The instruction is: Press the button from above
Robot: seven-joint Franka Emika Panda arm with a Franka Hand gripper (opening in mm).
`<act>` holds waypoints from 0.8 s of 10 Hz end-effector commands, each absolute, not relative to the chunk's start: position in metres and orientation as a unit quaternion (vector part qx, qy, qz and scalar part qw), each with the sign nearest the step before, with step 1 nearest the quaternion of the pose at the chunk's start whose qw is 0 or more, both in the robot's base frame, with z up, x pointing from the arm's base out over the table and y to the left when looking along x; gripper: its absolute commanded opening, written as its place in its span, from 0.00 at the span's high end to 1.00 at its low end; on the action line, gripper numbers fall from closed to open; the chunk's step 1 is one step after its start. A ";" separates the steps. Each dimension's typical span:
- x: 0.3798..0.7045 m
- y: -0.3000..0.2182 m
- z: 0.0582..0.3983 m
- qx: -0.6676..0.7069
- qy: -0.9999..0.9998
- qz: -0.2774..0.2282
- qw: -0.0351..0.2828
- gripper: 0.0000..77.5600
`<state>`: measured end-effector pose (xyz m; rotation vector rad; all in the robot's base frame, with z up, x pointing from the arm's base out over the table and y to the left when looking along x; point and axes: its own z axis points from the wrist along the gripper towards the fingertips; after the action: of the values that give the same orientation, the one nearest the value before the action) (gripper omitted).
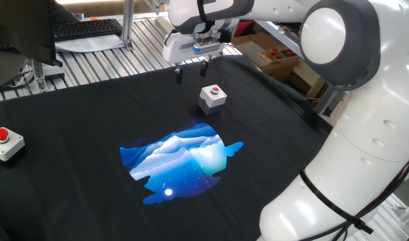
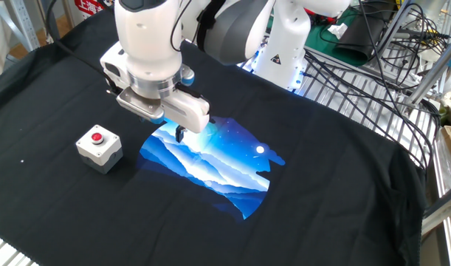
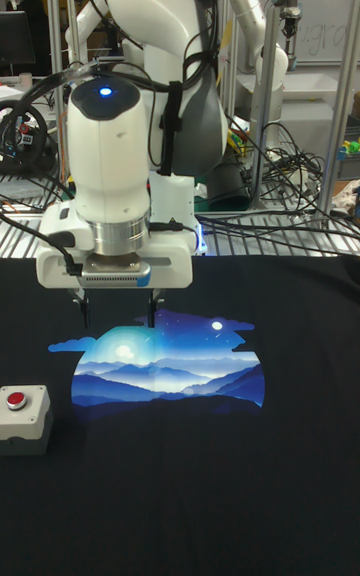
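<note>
One fixed view, left to right: a flat white box with a red dome button (image 1: 3, 142) at the far left edge of the black cloth (image 1: 90, 114); a blue mountain print (image 1: 181, 161) mid-cloth; the button (image 1: 216, 89), small and red, atop its light-grey cube box (image 1: 212, 96) just right of centre, behind the print; the gripper (image 1: 191, 71) hangs above the cloth just behind and left of that box, clear of it, fingers (image 1: 179, 75) spread apart with a plain gap, nothing between them; the white arm (image 1: 345, 100) fills the right side.

The other fixed view: button (image 2: 97, 136) and box (image 2: 100, 148) at left; gripper (image 2: 179, 133) to their right over the print's edge (image 2: 210, 159).

Tall fixed view: box (image 3: 24, 418) low left, button (image 3: 15, 399) on top; gripper (image 3: 118, 310) above and right of it, fingertips apart.
</note>
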<state>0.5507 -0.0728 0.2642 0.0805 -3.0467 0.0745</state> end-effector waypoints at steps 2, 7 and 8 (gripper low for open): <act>0.578 -0.074 0.272 0.029 -0.998 0.021 0.046 0.00; 0.619 -0.112 0.259 0.027 -0.999 -0.005 0.041 0.00; 0.639 -0.137 0.257 0.044 -0.998 -0.004 0.041 0.00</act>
<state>0.6091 -0.0993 0.2654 0.0695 -3.0505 0.0154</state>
